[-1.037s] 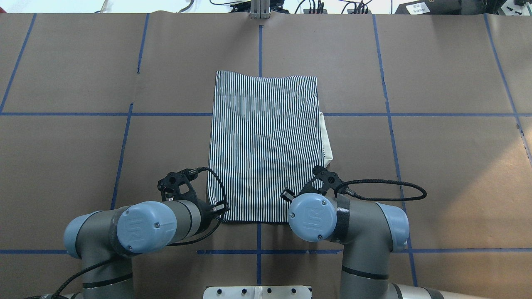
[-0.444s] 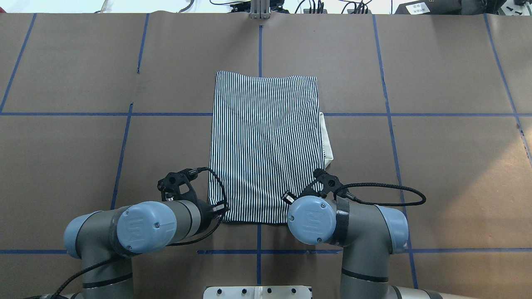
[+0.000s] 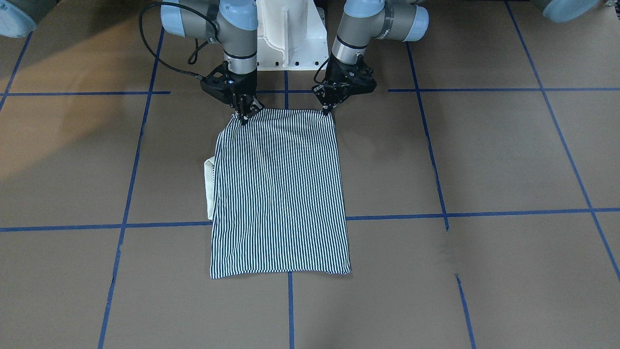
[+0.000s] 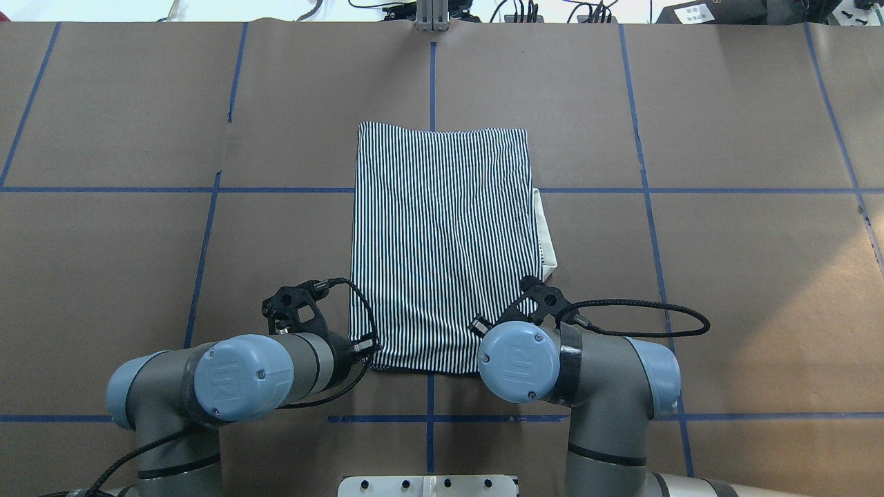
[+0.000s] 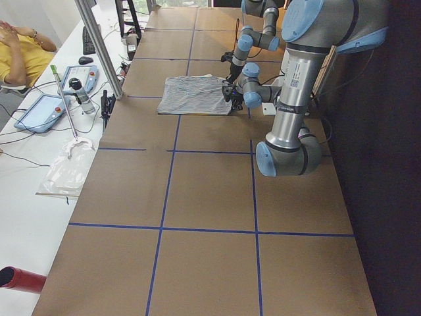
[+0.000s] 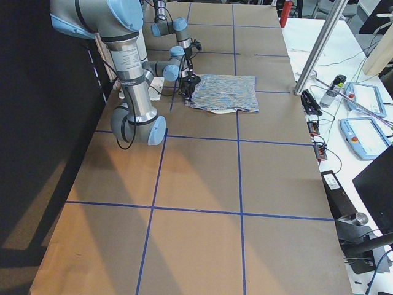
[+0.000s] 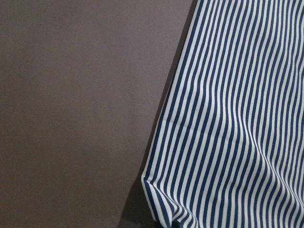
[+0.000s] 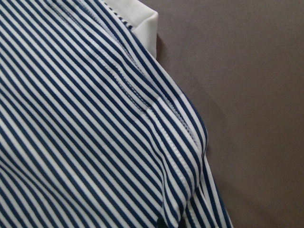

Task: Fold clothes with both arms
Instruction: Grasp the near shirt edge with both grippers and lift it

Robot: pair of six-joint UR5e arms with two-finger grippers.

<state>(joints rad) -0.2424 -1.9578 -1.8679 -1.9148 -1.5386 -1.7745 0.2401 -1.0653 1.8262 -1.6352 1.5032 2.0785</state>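
Pinching the shirt's (image 3: 281,194) near corners are left gripper (image 3: 328,111), right gripper (image 3: 243,117).

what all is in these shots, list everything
striped polo shirt: one, navy-and-white, folded flat at table centre
collar: one, cream, sticking out from the shirt's edge on the robot's right
table cover: one, brown paper with a blue tape grid
pedestal base: one, white, between the arms
teach pendants: two, grey-blue, on the side bench
person: one, yellow top, beside the bench
left arm: one, grey with light-blue caps
right arm: one, same colours
left gripper: black, shut on a near shirt corner
right gripper: black, shut on the other near corner
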